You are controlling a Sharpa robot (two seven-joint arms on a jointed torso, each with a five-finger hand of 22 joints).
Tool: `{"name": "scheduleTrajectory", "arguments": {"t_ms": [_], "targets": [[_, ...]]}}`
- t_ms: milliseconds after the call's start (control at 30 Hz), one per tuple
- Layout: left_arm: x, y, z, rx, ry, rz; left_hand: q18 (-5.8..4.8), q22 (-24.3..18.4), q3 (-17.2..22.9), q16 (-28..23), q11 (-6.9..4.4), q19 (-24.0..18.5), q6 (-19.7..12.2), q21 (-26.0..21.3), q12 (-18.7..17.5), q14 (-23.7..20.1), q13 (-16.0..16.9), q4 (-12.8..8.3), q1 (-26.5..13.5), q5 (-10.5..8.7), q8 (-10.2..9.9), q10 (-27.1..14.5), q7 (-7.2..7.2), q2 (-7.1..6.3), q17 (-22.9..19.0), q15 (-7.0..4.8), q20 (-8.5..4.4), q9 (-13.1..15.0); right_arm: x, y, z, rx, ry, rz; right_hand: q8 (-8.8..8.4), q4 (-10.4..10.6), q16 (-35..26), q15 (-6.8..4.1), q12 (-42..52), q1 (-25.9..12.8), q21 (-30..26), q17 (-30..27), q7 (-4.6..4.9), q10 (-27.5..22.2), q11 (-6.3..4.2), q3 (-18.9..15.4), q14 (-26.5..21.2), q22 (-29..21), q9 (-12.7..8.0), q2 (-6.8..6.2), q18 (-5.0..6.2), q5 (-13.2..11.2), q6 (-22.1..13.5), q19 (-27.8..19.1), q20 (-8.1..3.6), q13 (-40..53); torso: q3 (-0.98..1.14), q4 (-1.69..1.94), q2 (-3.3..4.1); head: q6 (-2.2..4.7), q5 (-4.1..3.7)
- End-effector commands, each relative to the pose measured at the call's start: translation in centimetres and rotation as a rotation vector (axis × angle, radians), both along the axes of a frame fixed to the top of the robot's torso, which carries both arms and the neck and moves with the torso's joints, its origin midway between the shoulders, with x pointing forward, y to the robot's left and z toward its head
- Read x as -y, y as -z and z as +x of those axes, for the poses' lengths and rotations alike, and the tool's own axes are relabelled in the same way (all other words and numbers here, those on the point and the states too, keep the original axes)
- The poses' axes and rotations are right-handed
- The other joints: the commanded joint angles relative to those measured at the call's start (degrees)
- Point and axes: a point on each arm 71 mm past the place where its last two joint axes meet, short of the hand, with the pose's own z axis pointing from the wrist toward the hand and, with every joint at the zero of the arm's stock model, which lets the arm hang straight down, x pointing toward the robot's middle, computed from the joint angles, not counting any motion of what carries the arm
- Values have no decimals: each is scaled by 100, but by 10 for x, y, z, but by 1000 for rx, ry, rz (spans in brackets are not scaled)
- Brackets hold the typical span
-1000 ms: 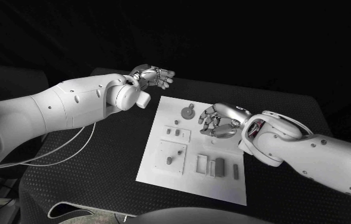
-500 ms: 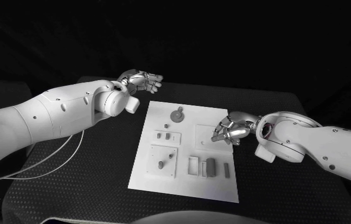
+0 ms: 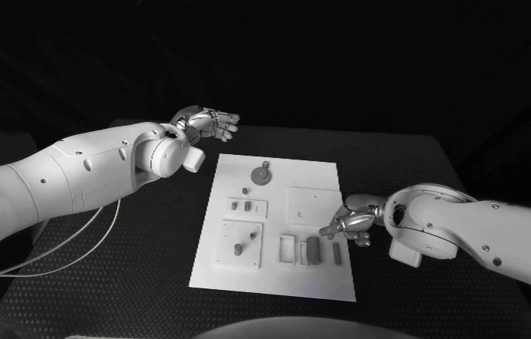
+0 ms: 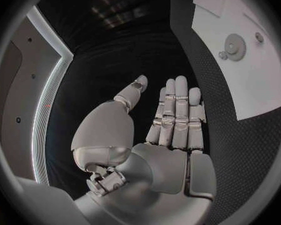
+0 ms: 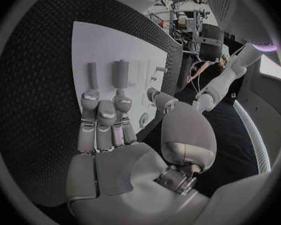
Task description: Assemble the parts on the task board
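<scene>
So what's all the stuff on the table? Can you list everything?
task board: one, white, flat in the middle of the table.
round part: one, grey, near the board's far edge.
small parts: a few, grey, on the board's left side.
long parts: a few, grey, bars lying flat at the board's near edge.
table: one, black, under everything.
left hand: one, silver, fingers apart, holding nothing, off the board's far left corner.
right hand: one, silver, holding nothing, at the board's right edge.

right hand [image 3: 352, 225]: drawn back from the middle of the task board [image 3: 277, 224] to its right edge
left hand [image 3: 208, 124]: unchanged
</scene>
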Motion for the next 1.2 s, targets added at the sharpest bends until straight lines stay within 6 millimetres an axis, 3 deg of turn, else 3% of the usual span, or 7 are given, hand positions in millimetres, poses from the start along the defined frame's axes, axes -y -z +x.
{"name": "scheduleTrajectory", "arguments": {"t_ms": [33, 367, 600, 800, 933, 1200], "targets": [[6, -1, 0, 3, 26, -15, 93, 10, -3, -19, 2, 21, -39, -30, 24, 40, -7, 44, -40, -34, 34, -32, 15, -4, 9, -11, 6, -10, -4, 6, -3, -41, -24, -54, 25, 51, 26, -6, 57, -44, 44, 24, 81, 50, 2, 29, 53, 102, 18, 3, 146, -9, 102, 114, -103, 27, -2, 12, -5, -7, -28], [6, -1, -1, 1, 27, -15, 92, 13, -8, -25, 2, 21, -39, -33, 25, 38, -7, 51, -50, -37, 38, -31, 15, -1, 15, -10, 7, -12, -15, 25, -5, -78, -26, -82, -11, 256, 33, 1, 132, -228, 102, 127, 89, 51, 9, 66, 124, 90, 36, 20, 146, -8, 69, 141, -141, 45, -16, 37, -4, -48, -55], [8, -1, -2, -1, 33, -17, 91, 16, -12, -30, 2, 20, -40, -36, 25, 36, -7, 56, -60, -39, 40, -32, 15, -2, 19, -9, 8, -14, -14, 30, -4, -75, -51, -129, -29, 362, 27, 8, 147, -383, 122, 174, 95, 30, 17, 17, 139, 88, 43, -99, 146, -10, 54, 126, -139, 44, -20, 20, -20, -130, -70], [9, -1, -2, -3, 36, -18, 91, 18, -15, -33, 2, 19, -41, -38, 25, 34, -7, 59, -66, -41, 42, -33, 15, -4, 22, -8, 8, -16, -19, 33, -2, -81, -48, -131, -23, 387, 27, 7, 156, -430, 131, 203, 92, 20, 13, -16, 145, 89, 53, -115, 146, -10, 73, 112, -138, 45, -17, 18, -19, -129, -70], [11, -1, -3, -3, 42, -20, 91, 19, -16, -35, 2, 18, -41, -39, 25, 33, -7, 61, -69, -41, 42, -33, 15, -3, 23, -8, 8, -17, -21, 40, -3, -93, -55, -136, -29, 390, 19, 6, 161, -456, 140, 211, 91, 10, 12, -53, 138, 91, 57, -126, 146, -10, 69, 101, -137, 44, -7, 38, -13, -122, -44], [10, -1, -3, -4, 41, -19, 90, 22, -18, -39, 2, 17, -42, -42, 26, 31, -8, 65, -74, -41, 44, -34, 15, -3, 27, -7, 8, -19, -23, 49, -5, -110, -54, -135, -32, 395, 5, 5, 162, -460, 144, 197, 90, 4, 12, -54, 123, 90, 59, -112, 146, -9, 68, 95, -138, 43, -15, 65, -8, -169, -27]]}}
